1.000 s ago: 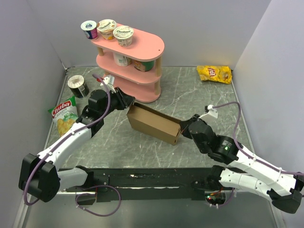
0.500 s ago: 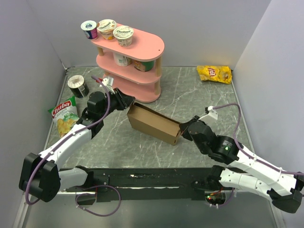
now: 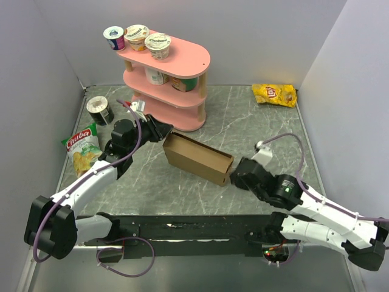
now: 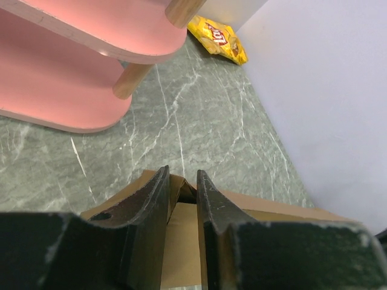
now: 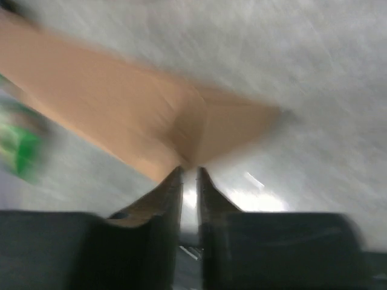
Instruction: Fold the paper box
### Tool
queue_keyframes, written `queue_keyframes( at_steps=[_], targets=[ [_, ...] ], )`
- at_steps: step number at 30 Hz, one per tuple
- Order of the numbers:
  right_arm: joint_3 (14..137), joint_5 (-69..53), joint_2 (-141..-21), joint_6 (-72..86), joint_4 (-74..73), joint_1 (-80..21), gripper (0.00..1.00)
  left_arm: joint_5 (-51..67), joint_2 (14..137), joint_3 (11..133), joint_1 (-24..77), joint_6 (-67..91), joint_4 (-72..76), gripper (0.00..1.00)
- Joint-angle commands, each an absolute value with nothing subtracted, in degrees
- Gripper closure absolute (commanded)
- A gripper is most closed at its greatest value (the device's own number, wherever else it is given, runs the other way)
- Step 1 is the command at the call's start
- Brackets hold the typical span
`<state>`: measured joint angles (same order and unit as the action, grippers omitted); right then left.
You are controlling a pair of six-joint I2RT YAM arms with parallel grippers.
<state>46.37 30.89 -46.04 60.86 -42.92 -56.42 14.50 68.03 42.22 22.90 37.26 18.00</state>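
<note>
The left gripper [image 4: 181,176] has its fingers drawn to a narrow gap, with a fold of brown cardboard standing between them. It is pinching the end wall of the paper box [image 3: 197,159] at its far-left end. The right gripper [image 5: 189,173] sits at the opposite end, near the box's lower-right corner, its fingers almost together with only a thin slit between. That view is blurred, but no cardboard is caught there.

The box stands as an open-topped trough, walls up, and lies diagonally on the grey-green marbled table [image 3: 182,191] between the two arms. Its left end is just beside the foot of a pink three-tier shelf [image 3: 182,61], which carries yogurt cups [image 3: 137,36] on top. A dark tin [image 3: 99,110] and a green-and-white snack bag [image 3: 81,149] lie at the left — a yellow chip bag [image 3: 275,94] lies far right, well apart from the box.
</note>
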Motion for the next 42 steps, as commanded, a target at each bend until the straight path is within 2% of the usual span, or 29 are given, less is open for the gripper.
queue_keyframes(
  at_steps=[1,3,5,6,8,14,19,22,25,28,32,39,42],
  targets=[
    [43.6,24.0,-46.2,55.7,-67.8,-57.3,0.5,14.2,70.6,38.1,22.5,33.7,1.2,0.84],
    [45.5,23.8,-44.9,54.5,-66.5,-57.2,0.29,13.4,70.1,38.1,22.5,32.8,0.7,0.84],
    [47.3,24.2,-43.4,54.5,-66.4,-57.2,0.22,13.0,69.7,37.9,22.5,32.2,0.5,0.84],
    [47.8,24.3,-42.8,54.4,-66.1,-57.2,0.14,12.6,69.5,37.8,22.5,31.6,0.3,0.84],
    [49.1,24.5,-40.8,53.9,-65.4,-57.1,0.11,12.2,69.3,37.5,22.5,31.3,0.3,0.84],
    [53.2,27.1,-37.3,51.0,-59.5,-57.1,0.1,11.4,69.0,36.8,23.5,30.5,0.3,0.85],
    [59.8,32.0,-41.0,40.1,-47.0,-56.9,0.09,8.4,69.2,37.1,26.2,29.6,0.2,0.85],
    [63.6,32.5,-46.4,27.7,-40.8,-55.9,0.05,7.8,69.2,36.7,27.0,29.8,-1.4,0.85],
    [68.3,28.7,-54.1,16.2,-36.0,-53.9,0.04,6.9,68.7,36.3,27.5,30.1,-1.8,0.85],
    [70.3,20.0,-58.9,6.3,-30.9,-51.8,0.1,6.4,68.4,35.9,27.8,30.4,-2.1,0.85],
    [72.3,14.2,-65.0,-4.3,-28.7,-51.5,0.2,6.2,68.4,35.5,27.9,31.1,-2.3,0.85],
    [69.1,6.7,-67.3,-8.1,-21.8,-51.6,0.33,6.3,68.6,34.6,27.9,32.5,-1.8,0.85],
    [67.1,7.4,-67.5,-7.9,-20.8,-51.7,0.38,6.6,69.1,34.5,27.9,32.6,-1.7,0.86]
  ],
)
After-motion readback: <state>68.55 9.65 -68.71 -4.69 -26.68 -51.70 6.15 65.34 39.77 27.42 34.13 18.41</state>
